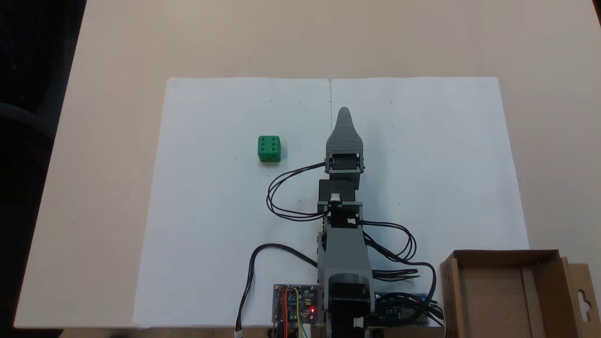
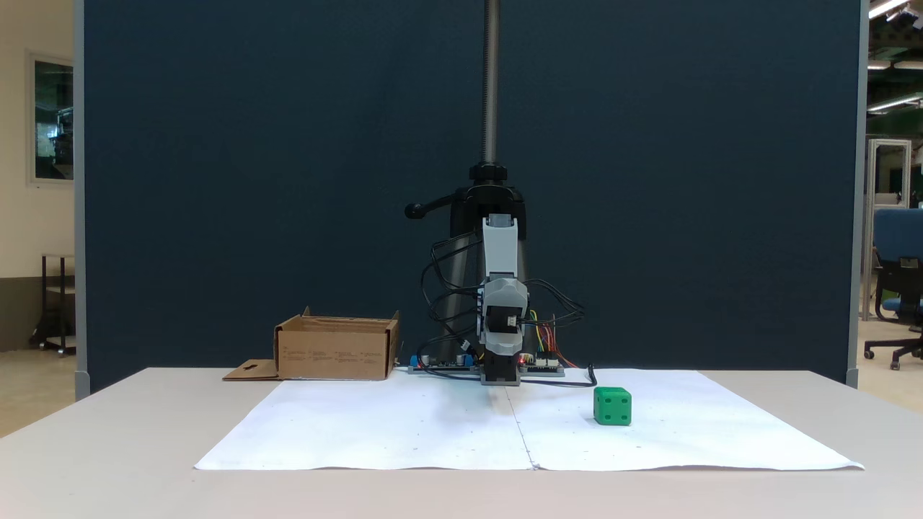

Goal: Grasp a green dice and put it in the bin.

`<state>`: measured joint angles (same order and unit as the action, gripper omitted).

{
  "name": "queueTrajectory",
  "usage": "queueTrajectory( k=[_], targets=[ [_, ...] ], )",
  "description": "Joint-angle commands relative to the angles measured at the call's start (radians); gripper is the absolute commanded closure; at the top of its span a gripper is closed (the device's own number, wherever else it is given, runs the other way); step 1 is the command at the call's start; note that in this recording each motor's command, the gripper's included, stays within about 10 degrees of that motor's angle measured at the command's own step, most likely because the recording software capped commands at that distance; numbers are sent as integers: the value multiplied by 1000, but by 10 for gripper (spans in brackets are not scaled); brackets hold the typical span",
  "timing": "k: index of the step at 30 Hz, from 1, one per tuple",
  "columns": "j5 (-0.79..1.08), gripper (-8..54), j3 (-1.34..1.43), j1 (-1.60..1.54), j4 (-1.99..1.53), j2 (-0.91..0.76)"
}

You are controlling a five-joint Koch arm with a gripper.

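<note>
From above, a fixed view shows six pips on top of the one green dice and the bare floor of the one cardboard bin, while the front fixed view shows the dice resting on the white paper. The dice lies well apart from the gripper, to its left seen from above. The jaws overlap in view, but they are partly open.
</note>
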<state>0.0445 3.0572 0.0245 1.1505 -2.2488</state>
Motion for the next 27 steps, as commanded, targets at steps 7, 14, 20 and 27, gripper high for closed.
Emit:
queueTrajectory(
  k=[7, 14, 20, 27],
  targets=[
    [38, 12, 74, -12, 189, -115],
    [38, 10, 74, -11, 227, -118],
    [44, 25, 74, -26, 193, -115],
    [44, 65, 38, -55, 97, -114]
  ],
)
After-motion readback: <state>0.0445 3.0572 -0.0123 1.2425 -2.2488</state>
